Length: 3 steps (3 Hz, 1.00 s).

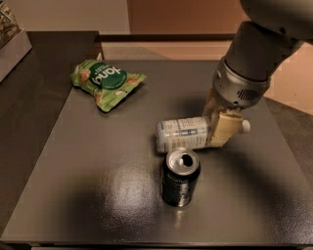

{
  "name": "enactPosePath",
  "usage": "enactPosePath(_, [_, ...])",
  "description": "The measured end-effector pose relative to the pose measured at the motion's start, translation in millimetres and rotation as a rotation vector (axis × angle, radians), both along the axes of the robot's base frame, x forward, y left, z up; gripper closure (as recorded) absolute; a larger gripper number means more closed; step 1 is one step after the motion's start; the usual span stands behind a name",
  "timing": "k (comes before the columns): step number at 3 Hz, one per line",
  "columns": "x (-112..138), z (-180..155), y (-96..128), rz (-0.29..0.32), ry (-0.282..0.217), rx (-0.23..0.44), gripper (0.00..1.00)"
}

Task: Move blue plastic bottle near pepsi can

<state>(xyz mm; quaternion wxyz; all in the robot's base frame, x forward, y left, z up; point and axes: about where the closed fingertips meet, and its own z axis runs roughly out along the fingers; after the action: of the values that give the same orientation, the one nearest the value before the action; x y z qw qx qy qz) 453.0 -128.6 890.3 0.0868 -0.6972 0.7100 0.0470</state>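
Camera view, tool (219, 123) clamped on blue plastic bottle (183, 134) — lying behind pepsi can (180, 178), labels unreadable

We log the blue plastic bottle (183, 133): clear body, pale blue-and-white printed label, white cap (245, 126). Pepsi can (180, 183): near-black sides, faint pale print, silver top. Snack bag (106, 82): bright green, darker green round patch with white lettering. Worktop (98, 171): dark grey, glossy. Gripper (220, 132), at the bottle's cap end with jaws clamped around it: cream-beige. Wrist (244, 73) above it: silver-grey. Wall (171, 14): tan-orange.
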Motion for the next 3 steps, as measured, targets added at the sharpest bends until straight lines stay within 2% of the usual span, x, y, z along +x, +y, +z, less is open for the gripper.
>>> enactPosePath(1, [-14,-17,6,0.012,0.023,-0.032,0.83])
enactPosePath(2, [-22,-30,0,0.018,0.033,-0.076,0.58])
enactPosePath(3, [-21,-30,1,0.018,0.03,-0.072,0.36])
